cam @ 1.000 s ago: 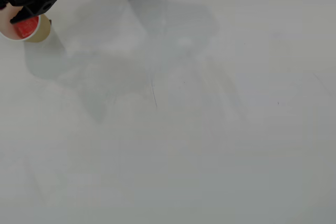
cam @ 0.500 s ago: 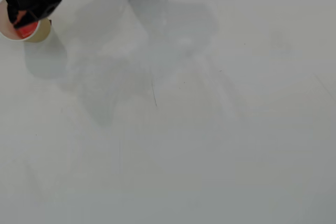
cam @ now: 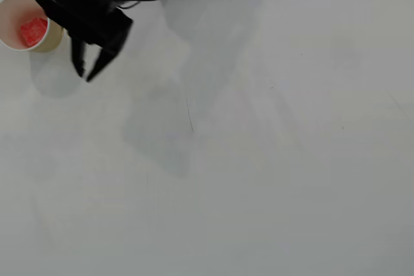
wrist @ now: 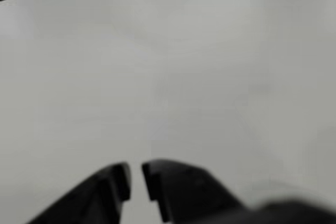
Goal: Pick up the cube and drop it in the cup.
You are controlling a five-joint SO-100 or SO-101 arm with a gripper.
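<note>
The cube lay inside the cup at the far left in the overhead view, so the drop looked done. The gripper hung empty just right of the cup, tips a narrow gap apart. Retreating well probably meant swinging clear without clipping the rim. The wrist view was blurred and showed only bare table.

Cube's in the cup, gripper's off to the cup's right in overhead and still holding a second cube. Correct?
Not quite. The cube does lie in the cup, and the gripper is to the cup's right in the overhead view, but it holds nothing: the wrist view shows its fingers with only a thin bare gap between them, no second cube.
</note>
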